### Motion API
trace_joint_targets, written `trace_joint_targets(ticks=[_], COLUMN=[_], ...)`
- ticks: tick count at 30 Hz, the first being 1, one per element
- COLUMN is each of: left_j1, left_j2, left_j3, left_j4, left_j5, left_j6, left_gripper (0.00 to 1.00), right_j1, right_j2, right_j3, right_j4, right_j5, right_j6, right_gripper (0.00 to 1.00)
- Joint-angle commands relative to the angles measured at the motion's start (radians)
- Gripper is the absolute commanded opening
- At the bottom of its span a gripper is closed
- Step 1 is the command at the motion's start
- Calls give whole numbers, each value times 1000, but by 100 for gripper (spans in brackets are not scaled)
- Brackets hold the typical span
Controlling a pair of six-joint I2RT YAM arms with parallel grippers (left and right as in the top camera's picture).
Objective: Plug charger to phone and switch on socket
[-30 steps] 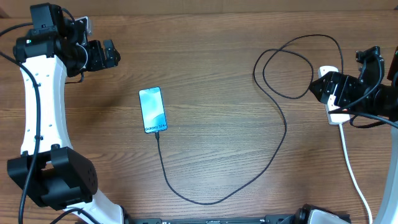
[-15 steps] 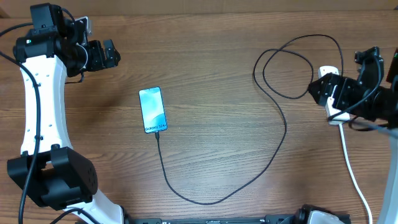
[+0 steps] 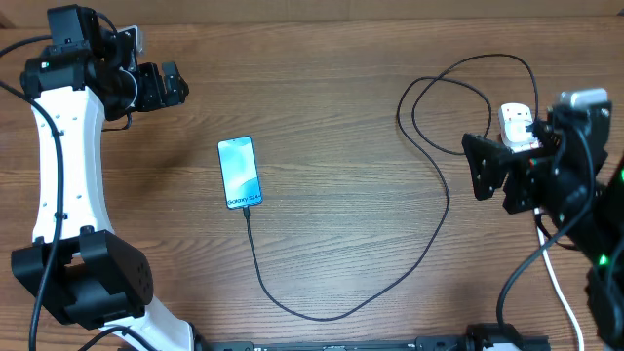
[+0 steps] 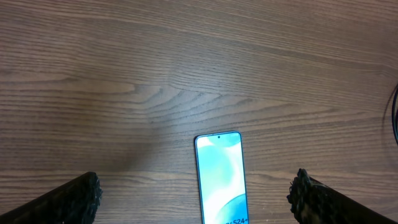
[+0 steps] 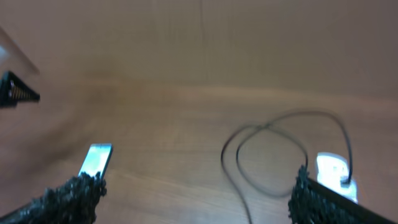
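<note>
Right tool (image 3: 478, 168) has come off the socket (image 3: 515, 125) at 3 o'clock, backing toward 9; fingers released, empty; left tool (image 3: 177, 84) unmoved at 10, also released; charger (image 3: 444, 210) seated in phone (image 3: 240, 172), left of centre on counter (image 3: 341, 97); switch press probably done, state unreadable.

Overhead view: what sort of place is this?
Likely a robotics lab bench: a left arm and right arm flank a wooden table holding a phone, charger and socket.

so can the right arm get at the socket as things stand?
Probably yes: the right gripper hangs beside the socket, jaws open, nothing between them. The arm itself hides most of the socket from overhead.
</note>
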State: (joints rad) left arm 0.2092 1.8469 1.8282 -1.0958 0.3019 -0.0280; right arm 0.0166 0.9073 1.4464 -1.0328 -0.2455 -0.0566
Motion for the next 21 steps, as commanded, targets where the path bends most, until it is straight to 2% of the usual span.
trace_joint_targets(ticks=[1,17,21], left_j1=[-8,-8,-8], left_j2=[-3,-3,-3], left_j3=[13,13,13], left_j4=[0,0,0], left_j5=[-2,-2,-2], left_j6=[-13,-13,-13], left_gripper=[99,100,100], right_j1=[6,-11,-33], right_j2=[-87,-513,-620], right_j3=[-122,-861,-1035], right_j4=[101,836,932], right_j5=[24,137,137], right_j6=[-4,-5,-4], right_gripper=[100,100,100])
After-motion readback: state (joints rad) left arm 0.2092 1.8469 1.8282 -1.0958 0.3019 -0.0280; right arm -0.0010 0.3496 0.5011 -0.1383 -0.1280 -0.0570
